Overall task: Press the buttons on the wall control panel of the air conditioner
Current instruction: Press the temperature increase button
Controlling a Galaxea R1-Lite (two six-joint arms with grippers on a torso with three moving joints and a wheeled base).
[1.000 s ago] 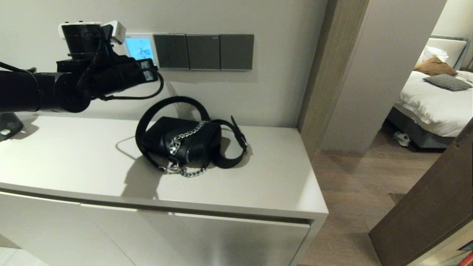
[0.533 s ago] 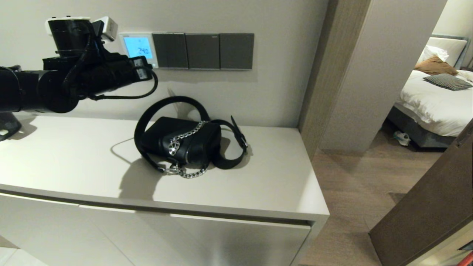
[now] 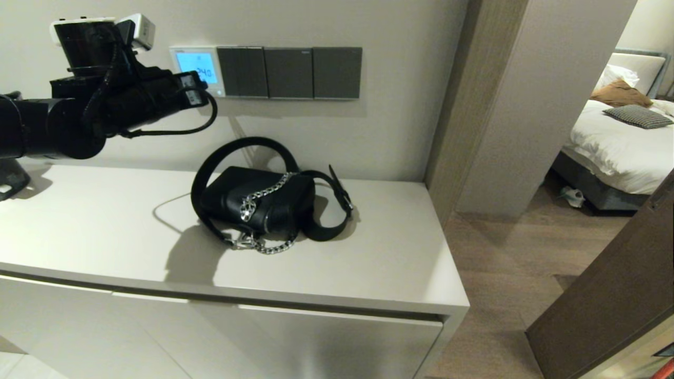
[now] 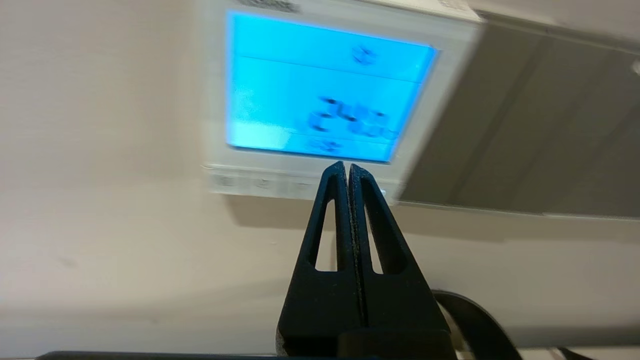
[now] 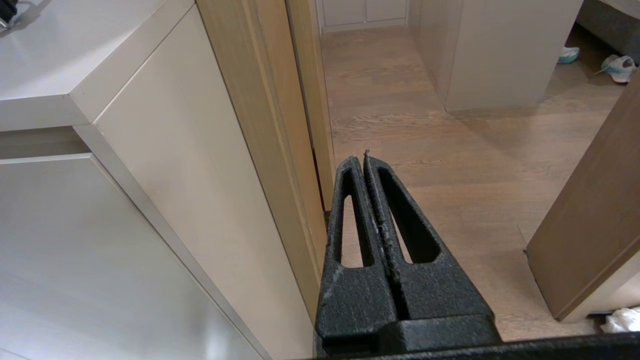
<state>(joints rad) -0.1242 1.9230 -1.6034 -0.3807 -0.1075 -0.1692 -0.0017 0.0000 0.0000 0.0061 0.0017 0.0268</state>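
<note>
The wall control panel [image 3: 196,68] is a small white thermostat with a glowing blue screen showing digits, left of the dark switch plates. In the left wrist view the panel [image 4: 330,90] fills the upper part, with its row of tiny white buttons [image 4: 260,182] along the bottom strip. My left gripper [image 3: 202,90] is shut and empty. Its tips [image 4: 347,167] point at the right part of the button strip, just under the screen. I cannot tell if they touch it. My right gripper [image 5: 364,159] is shut and empty, hanging low beside the cabinet over the wooden floor.
Three dark grey switch plates [image 3: 289,72] sit right of the panel. A black handbag [image 3: 258,202] with a chain and long strap lies on the white cabinet top [image 3: 379,263] below. A wooden door frame [image 3: 447,105] and an open doorway stand to the right.
My left arm has moved left and a little up along the wall, so more of the panel's screen and lower edge shows. The handbag has not moved.
</note>
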